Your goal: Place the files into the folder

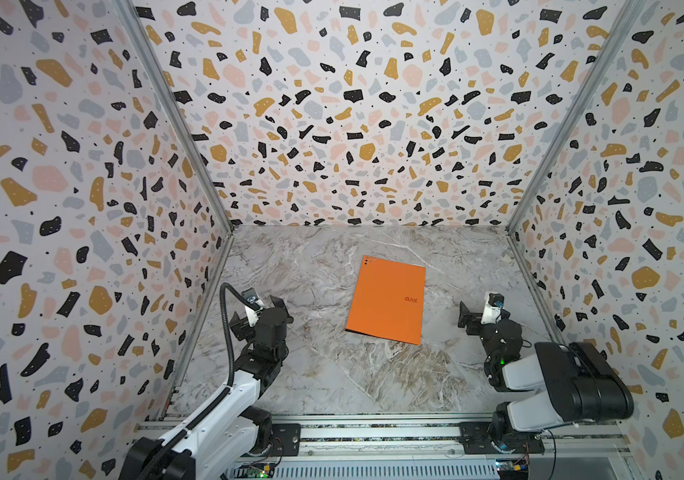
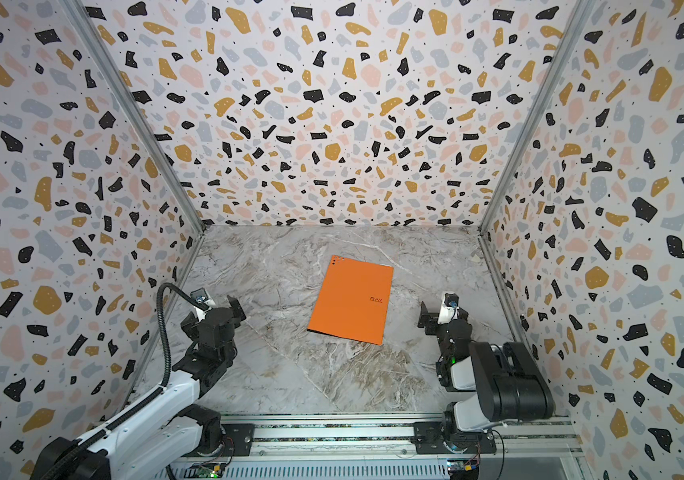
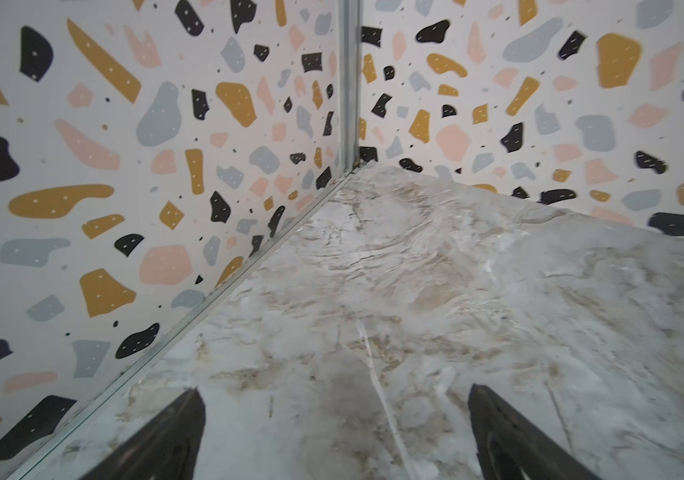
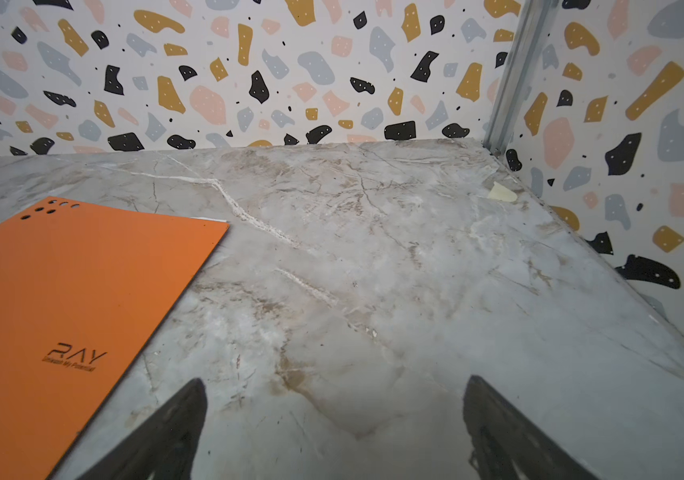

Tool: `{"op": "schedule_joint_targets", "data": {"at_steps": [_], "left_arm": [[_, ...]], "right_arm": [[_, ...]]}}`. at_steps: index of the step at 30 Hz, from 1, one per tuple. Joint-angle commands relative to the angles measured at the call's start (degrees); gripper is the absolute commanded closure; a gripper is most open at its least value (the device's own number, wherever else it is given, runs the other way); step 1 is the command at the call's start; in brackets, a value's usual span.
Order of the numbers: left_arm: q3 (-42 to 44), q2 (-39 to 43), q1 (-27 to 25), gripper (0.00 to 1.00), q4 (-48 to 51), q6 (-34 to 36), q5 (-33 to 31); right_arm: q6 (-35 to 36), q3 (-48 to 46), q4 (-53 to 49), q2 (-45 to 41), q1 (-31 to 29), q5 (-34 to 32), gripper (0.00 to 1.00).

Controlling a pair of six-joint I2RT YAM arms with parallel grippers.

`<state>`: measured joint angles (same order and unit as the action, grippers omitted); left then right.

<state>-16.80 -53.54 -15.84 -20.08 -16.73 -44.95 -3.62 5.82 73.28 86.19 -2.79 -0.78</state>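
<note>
The orange folder (image 1: 386,301) (image 2: 350,301) lies shut and flat in the middle of the marble table, its "RAY" logo facing up. In the right wrist view the folder (image 4: 61,299) has a thin white edge poking out along its far side; the files are otherwise hidden. My left gripper (image 1: 257,316) (image 2: 212,316) hovers to the left of the folder, well apart from it. It is open and empty, and the left wrist view shows only bare table under the left gripper (image 3: 335,388). My right gripper (image 1: 471,318) (image 2: 427,318) (image 4: 336,379) stands open and empty to the right of the folder.
Terrazzo-patterned walls close the table (image 1: 332,374) on the left, back and right. A metal rail (image 1: 373,432) carrying both arm bases runs along the front edge. A small pale scrap (image 4: 502,193) lies near the back right corner.
</note>
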Motion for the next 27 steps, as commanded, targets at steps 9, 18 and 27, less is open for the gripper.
{"op": "schedule_joint_targets", "data": {"at_steps": [9,18,27], "left_arm": [[6.23,-15.88,9.10,0.00,-36.07,8.99,9.10],[8.85,-27.66,12.41,0.00,-53.20,11.15,19.80],[8.46,-27.17,12.41,0.00,-51.45,11.20,19.47]], "right_arm": [[3.21,5.39,-1.16,-1.07,-1.28,-3.58,0.01],[3.43,5.75,-1.72,-0.97,-1.55,-4.12,0.01],[3.53,5.87,-1.86,-0.94,-1.81,-4.57,0.01]]}}
